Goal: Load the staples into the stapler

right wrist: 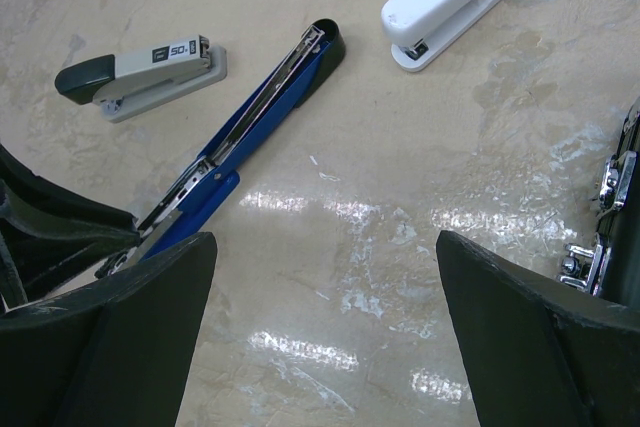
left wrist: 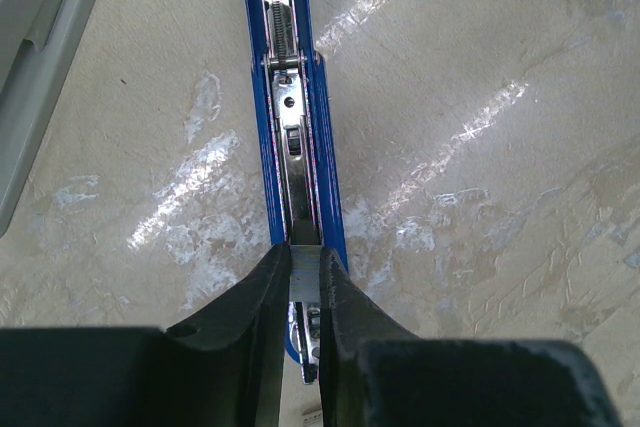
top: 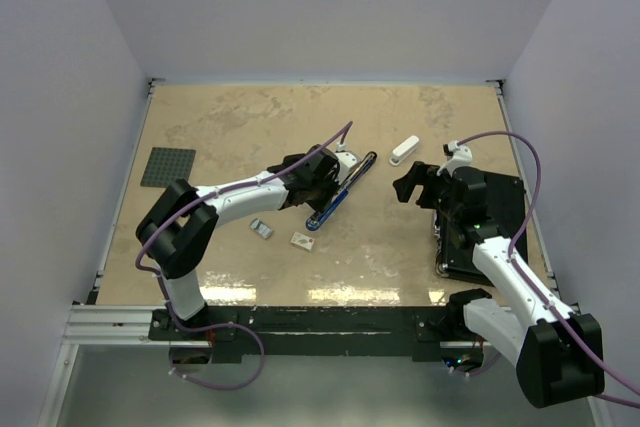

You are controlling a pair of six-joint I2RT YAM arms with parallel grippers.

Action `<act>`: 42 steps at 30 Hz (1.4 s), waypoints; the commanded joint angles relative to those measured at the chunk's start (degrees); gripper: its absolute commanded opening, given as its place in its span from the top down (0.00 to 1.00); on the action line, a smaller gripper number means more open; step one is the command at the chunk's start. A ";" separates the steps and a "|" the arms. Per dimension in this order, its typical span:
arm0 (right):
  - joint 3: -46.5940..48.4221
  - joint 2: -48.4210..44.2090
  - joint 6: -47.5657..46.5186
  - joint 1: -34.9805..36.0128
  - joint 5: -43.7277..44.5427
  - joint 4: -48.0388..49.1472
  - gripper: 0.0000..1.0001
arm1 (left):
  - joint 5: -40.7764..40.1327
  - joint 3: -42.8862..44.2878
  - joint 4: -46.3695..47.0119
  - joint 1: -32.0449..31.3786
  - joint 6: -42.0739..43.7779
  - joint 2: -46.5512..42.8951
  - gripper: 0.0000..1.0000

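Note:
The blue stapler (top: pixel 341 192) lies opened out flat at mid-table, its metal channel facing up (left wrist: pixel 296 97); it also shows in the right wrist view (right wrist: pixel 250 117). My left gripper (top: pixel 322 187) is over its near end, shut (left wrist: pixel 305 259) on a short silver strip of staples (left wrist: pixel 305 275) held right at the channel. The small whitish staple box (top: pixel 303 241) and its grey tray piece (top: pixel 261 229) lie on the table in front. My right gripper (top: pixel 414 183) is open and empty (right wrist: pixel 325 247), hovering to the right of the stapler.
A white stapler (top: pixel 404 150) (right wrist: pixel 455 2) lies at the back right. A grey stapler (top: pixel 346 159) (right wrist: pixel 145 72) lies beside the blue one. A dark grey plate (top: pixel 168 167) lies far left. A black clipboard-like object (top: pixel 490 227) lies under the right arm.

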 commanded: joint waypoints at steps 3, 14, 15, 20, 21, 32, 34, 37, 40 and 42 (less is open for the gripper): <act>1.20 -0.56 -0.79 0.13 -0.91 2.07 0.03 | 0.38 1.40 1.40 -0.21 0.37 -1.89 1.00; 1.11 -0.82 -0.79 0.13 -1.00 1.89 0.03 | 1.44 1.57 0.69 -0.21 0.37 -1.01 1.00; 1.11 -0.73 -0.79 0.22 -1.00 1.89 0.03 | 1.35 1.49 0.69 -0.21 0.37 -1.01 1.00; 1.02 -1.17 -0.79 0.13 -1.00 1.72 0.03 | 1.17 1.49 0.52 -0.21 0.45 -0.57 1.00; 1.02 -1.09 -0.79 0.13 -1.00 1.72 0.03 | 0.91 1.49 0.52 -0.21 0.45 -0.57 1.00; 0.93 -1.53 -0.79 0.22 -1.08 1.45 0.03 | 0.38 1.22 0.17 -0.21 0.72 -0.30 1.00; 1.02 -1.53 -0.70 0.13 -1.17 1.37 0.03 | 0.38 1.14 0.17 -0.21 0.63 -0.22 1.00; 1.11 -1.61 -0.79 0.22 -1.26 1.37 0.03 | 0.38 0.96 0.26 -0.21 0.63 -0.13 1.00; 1.02 -1.61 -0.79 0.13 -1.17 1.37 0.03 | 0.47 0.96 0.34 -0.21 0.45 0.05 1.00; 1.11 -1.70 -0.88 0.13 -1.26 1.28 0.03 | 0.30 0.87 0.52 -0.21 0.37 0.14 1.00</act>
